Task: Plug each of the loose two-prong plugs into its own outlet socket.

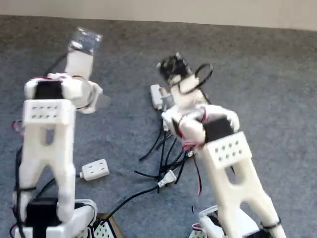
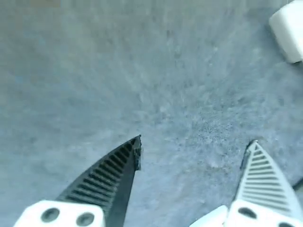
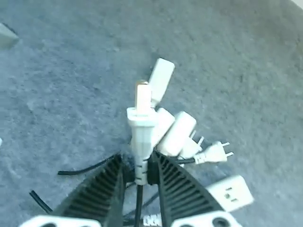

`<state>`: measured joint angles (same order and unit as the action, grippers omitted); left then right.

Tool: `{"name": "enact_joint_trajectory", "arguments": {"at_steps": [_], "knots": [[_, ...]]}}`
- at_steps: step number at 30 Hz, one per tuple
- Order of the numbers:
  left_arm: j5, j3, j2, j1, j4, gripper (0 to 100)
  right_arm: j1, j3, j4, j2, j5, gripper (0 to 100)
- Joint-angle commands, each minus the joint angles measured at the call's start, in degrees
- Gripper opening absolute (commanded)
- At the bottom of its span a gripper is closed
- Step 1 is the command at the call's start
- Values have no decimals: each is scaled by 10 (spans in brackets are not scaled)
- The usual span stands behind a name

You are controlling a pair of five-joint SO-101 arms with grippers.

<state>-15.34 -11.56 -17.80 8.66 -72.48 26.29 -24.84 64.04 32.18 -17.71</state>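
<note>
While the right gripper is clamped on a white two-prong plug, gripping it where the black cord leaves the body with the prongs pointing away from the arm, the job looks to me barely begun. That plug is lifted over the far middle of the grey carpet, just beside a white socket block, and is not in any slot. Another loose plug lies nearer, in the tangle of black cords between the two arms, its prongs bare. A second outlet socket sits near the left arm's base with nothing in it, as far as I can see. Whether the other white bodies bunched behind the held plug are mated I cannot tell. The left gripper hangs wide apart over bare carpet at the far left, holding nothing. As for writing, a faint mark shows at the foot of the right gripper, too blurred to read.
</note>
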Motion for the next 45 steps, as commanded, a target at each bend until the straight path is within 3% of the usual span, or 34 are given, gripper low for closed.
{"name": "enact_joint_trajectory", "arguments": {"at_steps": [1,7,15,22,29,37,45], "knots": [[-30,78,-70,29,-66,341,57,-156,-124,130,28,6],[-38,77,-109,4,-101,410,167,-367,-251,225,55,6],[-36,-60,-211,-98,-99,415,191,-378,-261,214,86,5],[20,-290,-368,-106,49,411,201,-383,-260,214,108,5],[69,-407,-434,-109,119,411,225,-384,-246,233,108,5],[71,-498,-436,-109,183,411,222,-364,-182,299,109,5],[70,-521,-439,-109,187,411,197,-264,-85,335,105,5]]}}
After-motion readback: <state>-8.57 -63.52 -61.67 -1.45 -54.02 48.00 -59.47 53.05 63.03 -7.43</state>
